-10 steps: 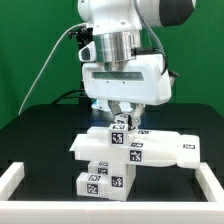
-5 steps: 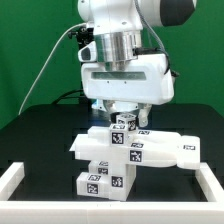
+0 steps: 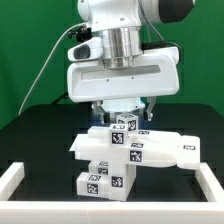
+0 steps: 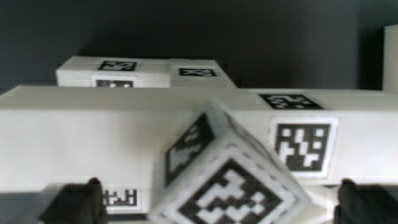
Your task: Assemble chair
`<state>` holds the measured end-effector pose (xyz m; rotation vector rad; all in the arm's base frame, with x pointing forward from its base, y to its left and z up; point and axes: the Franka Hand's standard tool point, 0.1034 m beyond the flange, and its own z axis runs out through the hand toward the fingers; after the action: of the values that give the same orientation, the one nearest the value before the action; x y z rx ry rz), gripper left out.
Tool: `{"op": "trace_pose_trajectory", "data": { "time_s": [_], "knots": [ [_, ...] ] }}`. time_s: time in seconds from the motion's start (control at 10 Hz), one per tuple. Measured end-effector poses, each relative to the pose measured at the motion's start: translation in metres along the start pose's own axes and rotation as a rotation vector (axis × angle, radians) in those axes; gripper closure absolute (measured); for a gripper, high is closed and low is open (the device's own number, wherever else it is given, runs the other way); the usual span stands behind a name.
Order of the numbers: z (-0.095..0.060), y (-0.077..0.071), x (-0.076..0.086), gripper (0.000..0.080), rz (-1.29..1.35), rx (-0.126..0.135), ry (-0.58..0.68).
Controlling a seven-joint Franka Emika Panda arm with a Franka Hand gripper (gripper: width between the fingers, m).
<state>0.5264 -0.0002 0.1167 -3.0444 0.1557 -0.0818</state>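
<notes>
The chair pieces (image 3: 125, 150) stand joined in a white blocky stack with tag markers at the table's middle. A small tagged white piece (image 3: 125, 122) sits upright on top of the stack. My gripper (image 3: 125, 108) hangs straight above it, with one finger on each side of the small piece. In the wrist view the small piece (image 4: 222, 170) shows cornerwise between my dark fingertips (image 4: 80, 200), with a gap on both sides. The gripper (image 4: 217, 205) is open and holds nothing. A wide white part (image 4: 107, 110) lies behind the piece, and another tagged block (image 4: 143, 70) lies beyond that.
A low white border rail (image 3: 15, 180) runs round the black table, and also shows at the exterior view's right (image 3: 212, 185). A long white chair part (image 3: 175, 150) sticks out toward the exterior view's right. A cable (image 3: 55, 65) hangs behind the arm.
The hand has turned about its vertical axis and now shows its broad face. The fingers, which were close on the small top piece, now stand apart on either side of it.
</notes>
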Motion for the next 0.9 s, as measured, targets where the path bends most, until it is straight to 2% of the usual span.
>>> {"op": "trace_pose_trajectory", "data": {
  "time_s": [0.1, 0.2, 0.3, 0.5, 0.6, 0.7, 0.8, 0.9],
  "knots": [
    [0.0008, -0.0003, -0.0001, 0.0151, -0.103, -0.006, -0.001],
    [0.0025, -0.0027, 0.0011, 0.0151, -0.29, -0.034, 0.0],
    [0.0038, -0.0034, -0.0001, 0.0151, -0.392, -0.036, -0.002],
    [0.0038, -0.0015, 0.0, 0.0155, -0.381, -0.037, -0.002],
    [0.0039, -0.0014, 0.0, 0.031, -0.37, -0.038, -0.002],
    [0.004, -0.0015, -0.0001, 0.031, -0.351, -0.037, -0.002],
    [0.0042, -0.0015, -0.0001, 0.0512, -0.277, -0.037, -0.001],
    [0.0043, -0.0015, -0.0002, 0.0515, -0.224, -0.037, 0.0]
  ]
}}
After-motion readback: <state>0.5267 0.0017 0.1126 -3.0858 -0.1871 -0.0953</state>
